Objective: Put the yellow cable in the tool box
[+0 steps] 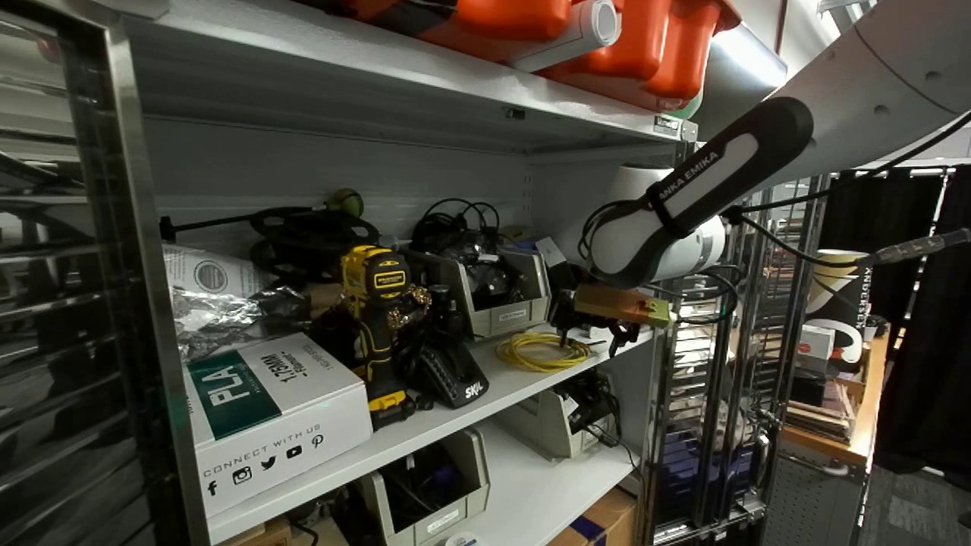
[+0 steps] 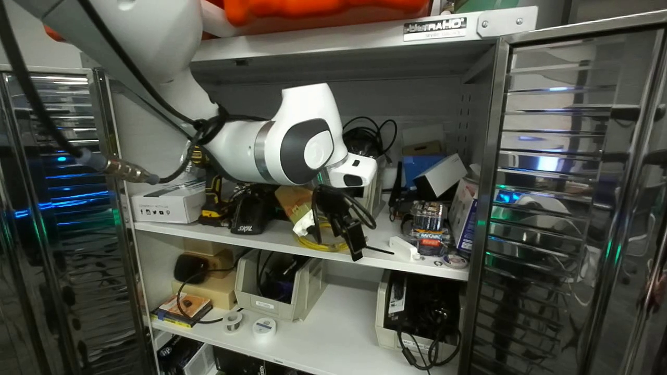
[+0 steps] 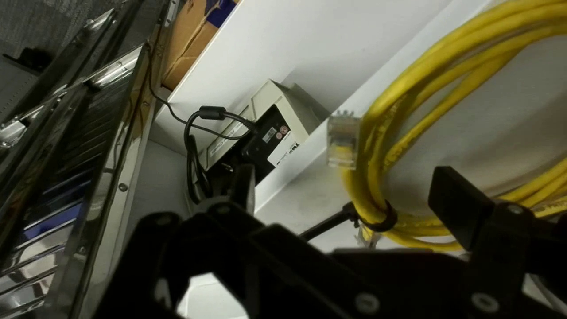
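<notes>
The yellow cable (image 1: 523, 356) lies in a loose coil near the shelf's front edge; it also shows in an exterior view (image 2: 308, 242) and the wrist view (image 3: 376, 119). A black tie and a clear plug show on it. My gripper (image 1: 588, 347) is at the coil, fingers spread; it also shows in an exterior view (image 2: 337, 249). In the wrist view the gripper (image 3: 345, 181) is open, with the tied part of the coil between its fingers in the picture. A tilted box with black side and pale face (image 2: 442, 174), possibly the tool box, leans farther along the shelf.
A grey bin (image 1: 508, 315), a yellow-and-black drill (image 1: 372, 303), a black charger (image 1: 455, 371) and a carton (image 1: 281, 409) share the shelf. A battery pack (image 2: 428, 229) stands near the tilted box. Orange cases (image 1: 630, 53) sit above. A lower bin (image 3: 301, 106) holds black cords.
</notes>
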`<move>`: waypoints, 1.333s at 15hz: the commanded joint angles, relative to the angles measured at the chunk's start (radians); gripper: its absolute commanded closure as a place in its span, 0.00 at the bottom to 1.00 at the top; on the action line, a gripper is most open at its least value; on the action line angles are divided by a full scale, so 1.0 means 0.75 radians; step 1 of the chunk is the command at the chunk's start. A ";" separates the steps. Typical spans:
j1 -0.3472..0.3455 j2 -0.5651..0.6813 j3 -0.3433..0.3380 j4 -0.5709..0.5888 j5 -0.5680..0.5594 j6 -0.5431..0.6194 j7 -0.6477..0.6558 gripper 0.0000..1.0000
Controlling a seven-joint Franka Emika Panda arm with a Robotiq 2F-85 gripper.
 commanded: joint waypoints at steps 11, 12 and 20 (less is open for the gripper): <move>0.078 -0.145 -0.057 -0.112 0.083 -0.108 0.005 0.90; 0.084 -0.180 -0.055 -0.156 0.071 -0.099 0.019 0.92; 0.084 -0.562 -0.005 -0.582 -0.136 0.214 0.181 0.89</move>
